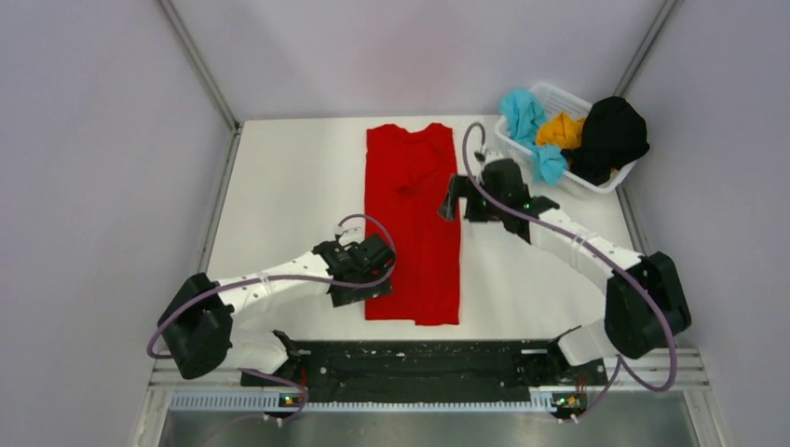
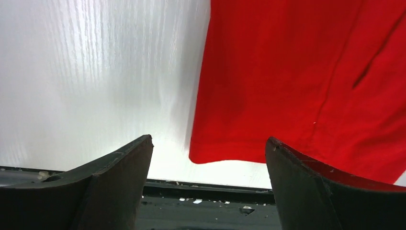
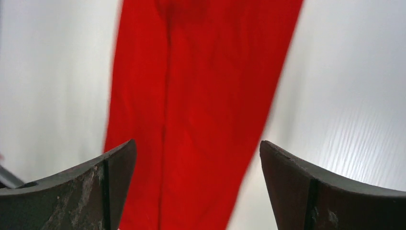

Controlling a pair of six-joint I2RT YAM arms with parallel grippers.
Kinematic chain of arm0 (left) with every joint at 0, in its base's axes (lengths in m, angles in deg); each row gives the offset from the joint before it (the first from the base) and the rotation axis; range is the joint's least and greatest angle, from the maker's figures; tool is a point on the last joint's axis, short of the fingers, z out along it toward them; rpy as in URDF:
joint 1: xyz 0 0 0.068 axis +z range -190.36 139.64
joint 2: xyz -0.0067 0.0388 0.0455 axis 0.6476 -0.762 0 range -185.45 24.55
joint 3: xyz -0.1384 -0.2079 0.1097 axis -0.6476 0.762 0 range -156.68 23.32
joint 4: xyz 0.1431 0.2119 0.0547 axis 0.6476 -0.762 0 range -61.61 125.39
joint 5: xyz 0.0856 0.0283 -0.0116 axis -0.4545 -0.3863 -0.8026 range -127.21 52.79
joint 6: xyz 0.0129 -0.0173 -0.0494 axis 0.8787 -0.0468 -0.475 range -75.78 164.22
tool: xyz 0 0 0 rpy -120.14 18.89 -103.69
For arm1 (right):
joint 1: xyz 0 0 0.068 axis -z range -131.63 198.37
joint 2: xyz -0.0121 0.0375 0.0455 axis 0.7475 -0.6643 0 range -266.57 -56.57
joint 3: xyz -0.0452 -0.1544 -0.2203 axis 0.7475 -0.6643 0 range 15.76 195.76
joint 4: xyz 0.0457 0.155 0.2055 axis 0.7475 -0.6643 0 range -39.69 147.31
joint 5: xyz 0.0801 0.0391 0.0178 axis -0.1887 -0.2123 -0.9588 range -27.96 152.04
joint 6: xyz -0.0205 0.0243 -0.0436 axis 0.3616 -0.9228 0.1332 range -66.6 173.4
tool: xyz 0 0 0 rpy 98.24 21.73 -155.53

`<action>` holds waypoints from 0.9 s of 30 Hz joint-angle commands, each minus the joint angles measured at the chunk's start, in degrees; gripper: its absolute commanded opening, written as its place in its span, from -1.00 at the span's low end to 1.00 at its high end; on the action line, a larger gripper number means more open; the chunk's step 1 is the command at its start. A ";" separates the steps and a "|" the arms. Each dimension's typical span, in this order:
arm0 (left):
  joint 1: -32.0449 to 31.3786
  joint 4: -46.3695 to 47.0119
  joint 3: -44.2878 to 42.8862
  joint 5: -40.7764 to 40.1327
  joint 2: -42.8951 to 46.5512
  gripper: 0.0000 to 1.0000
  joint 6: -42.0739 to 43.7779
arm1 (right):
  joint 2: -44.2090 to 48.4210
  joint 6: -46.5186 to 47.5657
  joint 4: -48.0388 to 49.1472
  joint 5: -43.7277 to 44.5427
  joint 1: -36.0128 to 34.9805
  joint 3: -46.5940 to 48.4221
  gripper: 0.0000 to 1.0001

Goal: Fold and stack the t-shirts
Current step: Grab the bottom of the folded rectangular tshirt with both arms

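A bright red t-shirt (image 1: 412, 223) lies flat on the table as a long narrow strip, collar end far, hem near. It also shows in the left wrist view (image 2: 297, 81) and the right wrist view (image 3: 201, 105). My left gripper (image 1: 365, 296) is open and empty above the shirt's near left corner. My right gripper (image 1: 450, 203) is open and empty above the shirt's right edge, past its middle. The teal blue t-shirt (image 1: 527, 119), orange-yellow t-shirt (image 1: 563, 130) and black t-shirt (image 1: 610, 136) lie crumpled in a basket.
A white mesh basket (image 1: 565, 93) stands at the table's far right corner. The white table (image 1: 289, 196) has bare surface left and right of the red shirt. A black rail (image 1: 419, 358) runs along the near edge, also in the left wrist view (image 2: 206, 206).
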 commanded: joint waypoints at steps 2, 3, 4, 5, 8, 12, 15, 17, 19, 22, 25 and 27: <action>-0.06 8.43 5.17 2.35 -0.96 0.76 -0.40 | 13.14 -5.07 -6.60 -7.67 -2.58 -17.79 0.95; -0.04 10.01 5.76 2.58 -1.87 0.71 -0.11 | 15.66 -5.66 -6.83 -8.87 -2.75 -20.64 0.95; 0.04 10.98 5.84 3.22 -2.99 0.62 0.25 | 17.98 -6.22 -6.72 -10.18 -2.85 -23.18 0.94; 0.12 11.47 5.66 3.89 -4.19 0.56 0.56 | 20.00 -7.33 -6.84 -11.07 -3.02 -25.41 0.94; 0.08 12.88 5.92 6.11 -6.87 0.24 0.86 | 24.75 -10.42 -7.32 -14.59 -3.24 -30.72 0.91; 0.05 12.28 7.09 7.74 -7.17 -0.24 0.04 | 27.27 -14.71 -7.83 -15.98 -5.58 -35.46 0.87; 0.05 11.14 9.39 7.34 -4.89 -0.30 -0.95 | 27.04 -16.45 -7.33 -16.90 -7.81 -37.75 0.84; 0.05 10.87 11.19 6.89 -3.79 -0.29 -1.40 | 26.03 -17.57 -5.89 -17.41 -8.76 -39.79 0.82; 0.07 10.62 12.53 7.29 -3.35 -0.29 -1.95 | 24.48 -19.21 -3.80 -19.51 -9.54 -41.79 0.77; 0.09 11.03 14.13 8.28 -3.13 -0.29 -2.47 | 22.94 -21.23 -1.33 -20.21 -11.56 -43.55 0.73; 0.05 10.37 14.75 8.49 -3.19 -0.30 -2.39 | 21.94 -22.19 -0.31 -19.61 -12.67 -44.31 0.66; 0.05 10.23 15.44 8.62 -3.03 -0.35 -2.48 | 21.45 -22.45 -0.30 -18.59 -13.02 -44.49 0.57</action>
